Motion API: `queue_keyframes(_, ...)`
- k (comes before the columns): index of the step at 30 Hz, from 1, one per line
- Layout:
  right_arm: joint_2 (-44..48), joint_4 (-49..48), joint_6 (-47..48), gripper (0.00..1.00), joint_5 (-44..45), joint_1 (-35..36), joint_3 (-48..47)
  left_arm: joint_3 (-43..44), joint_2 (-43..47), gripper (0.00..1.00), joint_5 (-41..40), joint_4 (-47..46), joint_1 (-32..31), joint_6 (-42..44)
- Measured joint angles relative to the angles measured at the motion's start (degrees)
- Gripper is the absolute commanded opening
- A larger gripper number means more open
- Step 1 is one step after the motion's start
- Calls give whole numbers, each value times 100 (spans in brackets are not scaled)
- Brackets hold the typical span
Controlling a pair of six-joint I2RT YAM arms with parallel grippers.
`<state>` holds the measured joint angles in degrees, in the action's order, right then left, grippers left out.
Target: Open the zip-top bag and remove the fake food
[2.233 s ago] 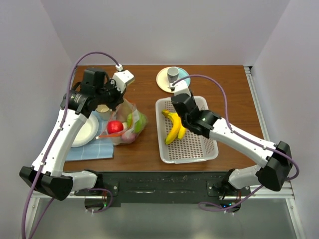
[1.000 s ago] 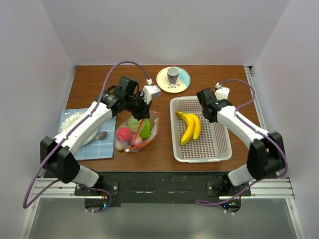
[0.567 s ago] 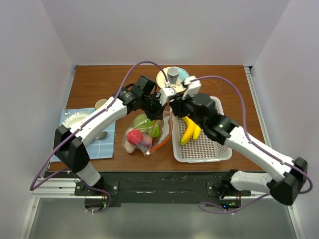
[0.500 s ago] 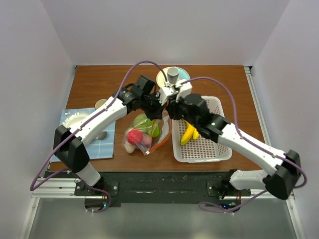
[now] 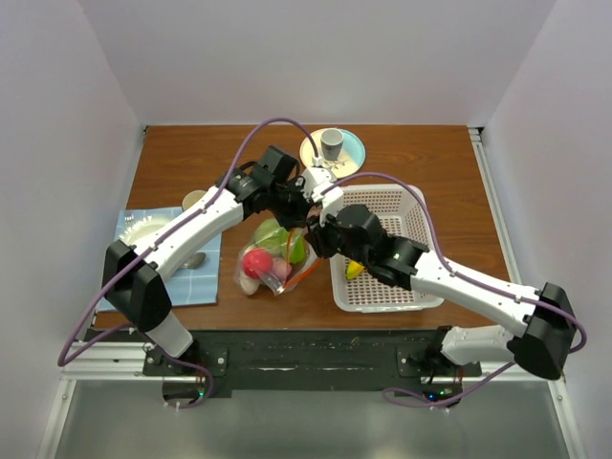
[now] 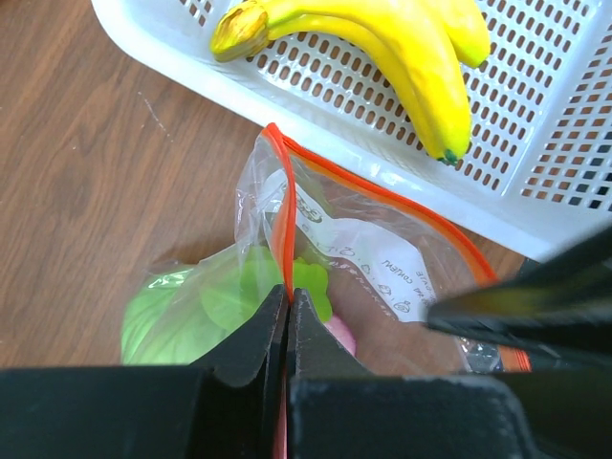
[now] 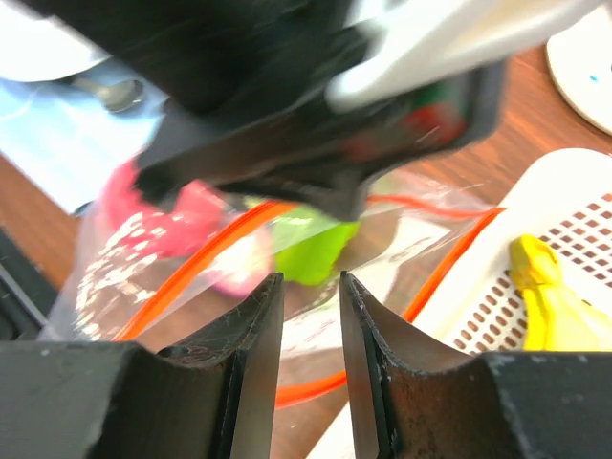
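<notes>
A clear zip-top bag [image 5: 273, 277] lies on the wooden table [image 5: 191, 158], just beside the white basket [image 5: 387, 203] at the basket's 9 o'clock. A red fruit [image 5: 254, 263] and green pieces [image 5: 275, 234] are inside it. The left gripper [image 6: 288, 292] is pinched tight on the bag's orange zip strip [image 6: 286, 210], at the bag's 1 o'clock edge. The right gripper [image 7: 311, 282] hovers over the bag's mouth at 3 o'clock, its jaws a narrow gap apart and gripping nothing. A yellow banana bunch [image 6: 382, 38] lies in the basket.
</notes>
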<state>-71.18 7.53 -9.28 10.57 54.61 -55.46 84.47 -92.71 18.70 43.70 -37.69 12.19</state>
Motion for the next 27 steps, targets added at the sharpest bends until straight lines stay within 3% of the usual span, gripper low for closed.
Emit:
queue_keyframes(7, 404, -245, -2, 33, 94, 560, 391, 0, 2, 0, -118, -4, 4, -2)
queue_keyframes(10, 238, -391, -2, 33, 166, 695, 472, 0, 2, 37, -118, -2, 4, -7)
queue_keyframes(12, 11, -516, -2, 33, 212, 769, 516, 4, 4, 47, -116, 9, 15, -11)
queue_keyframes(13, -131, -557, -2, 33, 227, 791, 522, 20, 4, 61, -120, 24, 26, -22)
queue_keyframes(15, -404, -608, 0, 33, 249, 811, 525, 103, 9, 74, -94, 72, 114, -24)
queue_keyframes(16, -516, -612, 0, 33, 264, 822, 531, 170, 17, 89, -57, 101, 199, -46)
queue_keyframes(17, -603, -612, 2, 33, 297, 835, 538, 271, 37, 97, -35, 131, 330, -50)
queue_keyframes(23, -710, -634, 42, 33, 398, 835, 538, 638, 562, 100, 177, 85, 1908, 96)
queue_keyframes(27, -732, -636, 57, 41, 433, 835, 538, -166, 1408, 100, 179, -254, 2946, 273)
